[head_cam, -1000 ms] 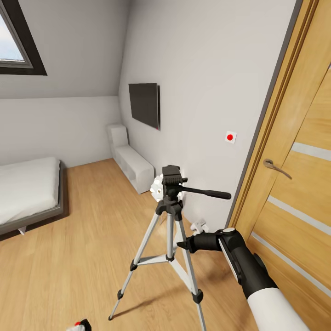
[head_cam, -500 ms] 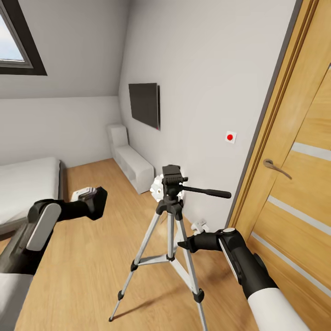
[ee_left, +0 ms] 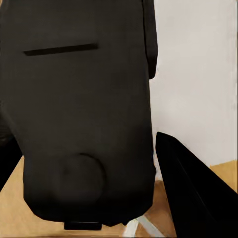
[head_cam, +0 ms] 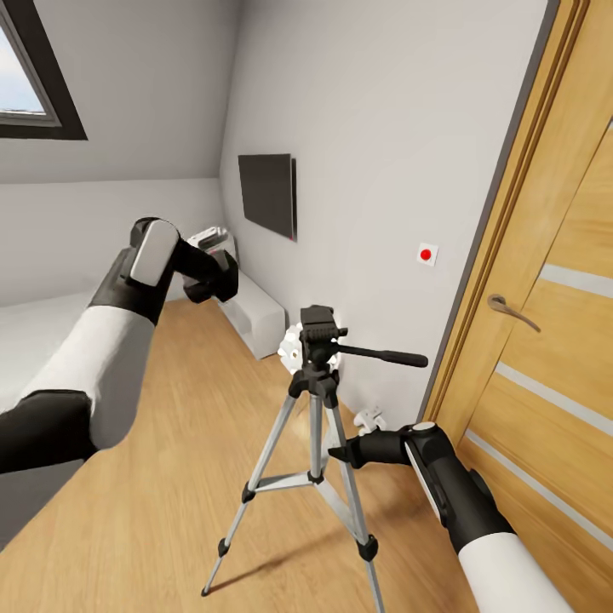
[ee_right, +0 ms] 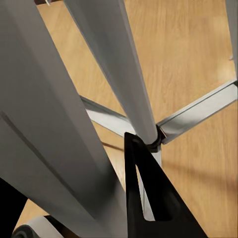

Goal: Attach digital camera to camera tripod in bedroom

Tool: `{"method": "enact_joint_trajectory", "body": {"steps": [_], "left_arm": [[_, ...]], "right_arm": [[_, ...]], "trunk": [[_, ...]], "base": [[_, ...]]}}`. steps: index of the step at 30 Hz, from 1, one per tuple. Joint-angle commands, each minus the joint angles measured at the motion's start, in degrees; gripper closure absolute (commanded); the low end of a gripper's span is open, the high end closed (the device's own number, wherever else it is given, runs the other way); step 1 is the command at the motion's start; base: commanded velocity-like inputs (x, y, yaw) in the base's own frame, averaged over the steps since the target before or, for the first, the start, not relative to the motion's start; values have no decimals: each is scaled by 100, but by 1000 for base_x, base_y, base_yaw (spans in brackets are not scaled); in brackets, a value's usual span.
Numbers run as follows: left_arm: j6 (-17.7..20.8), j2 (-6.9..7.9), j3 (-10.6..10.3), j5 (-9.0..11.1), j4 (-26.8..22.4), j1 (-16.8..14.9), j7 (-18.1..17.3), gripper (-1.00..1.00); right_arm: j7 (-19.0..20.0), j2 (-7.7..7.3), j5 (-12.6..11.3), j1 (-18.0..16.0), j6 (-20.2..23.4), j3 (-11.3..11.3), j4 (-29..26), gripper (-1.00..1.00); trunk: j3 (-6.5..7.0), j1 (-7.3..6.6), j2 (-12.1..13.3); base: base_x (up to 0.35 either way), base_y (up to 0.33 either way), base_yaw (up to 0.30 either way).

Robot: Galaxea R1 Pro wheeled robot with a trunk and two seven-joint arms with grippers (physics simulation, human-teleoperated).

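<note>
In the head view the camera tripod (head_cam: 317, 443) stands at lower centre on the wood floor (head_cam: 162, 477), its head bare. The left gripper (head_cam: 220, 277), raised at upper left of centre, pinches the digital camera (ee_left: 79, 114) between its fingers (ee_left: 191, 193). The right gripper (head_cam: 339, 453), at lower right, sits against a silver tripod leg (ee_right: 111, 64); whether it clamps the leg I cannot tell.

The camera tripod (head_cam: 313, 443) stands on the floor (head_cam: 153, 477) before the wall (head_cam: 375, 153), left of the door (head_cam: 545, 358). The left gripper (head_cam: 213, 277) hangs up left of its head, apparently holding the digital camera (ee_left: 82, 114); the right gripper (head_cam: 340, 451) sits against a leg.
</note>
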Motion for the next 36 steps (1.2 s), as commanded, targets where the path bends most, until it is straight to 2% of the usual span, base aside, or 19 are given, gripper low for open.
{"method": "enact_joint_trajectory", "body": {"steps": [1, 2, 3, 5, 9, 12, 16, 27, 36], "left_arm": [[20, -267, -7, -11, 411, -462, 226, 100], [17, -376, -6, -14, 599, -667, 288, 100], [13, -610, -1, -6, 1036, -1198, 401, 100], [22, -749, 3, 12, 1257, -1549, 454, 100], [50, -872, 6, 39, 1279, -1804, 502, 100], [67, -971, -17, 54, 1219, -1888, 520, 100], [73, -971, -176, 78, 1266, -1923, 527, 100], [-9, -971, -227, 50, 1321, -1822, 579, 100], [-6, -971, -277, 109, 1352, -1719, 636, 100]], "right_arm": [[52, 4, 77, -1, 21, -7, 57, 100], [51, 5, 79, -1, 20, -7, 72, 100], [49, 5, 82, -1, 19, -6, 100, 100], [48, 6, 85, -1, 19, -4, 114, 100], [48, 6, 91, 0, 13, -5, 123, 100], [47, 5, 90, 0, 11, -7, 122, 100], [47, -2, 88, 0, 9, -8, 121, 100], [47, 1, 85, 0, 9, -8, 121, 100], [47, 5, 87, 0, 9, -4, 121, 100]], "trunk": [[-16, 5, -9], [-16, 5, -9], [-16, 5, -9], [-16, 5, -9], [-16, 5, -9], [-16, 5, -9], [-16, 5, -9], [-16, 5, -9], [-16, 5, -9]], "base": [[0, 0, 0], [0, 0, 0], [0, 0, 0], [0, 0, 0], [0, 0, 0], [0, 0, 0], [0, 0, 0], [-13, -6, 0], [0, 0, 0]]}}
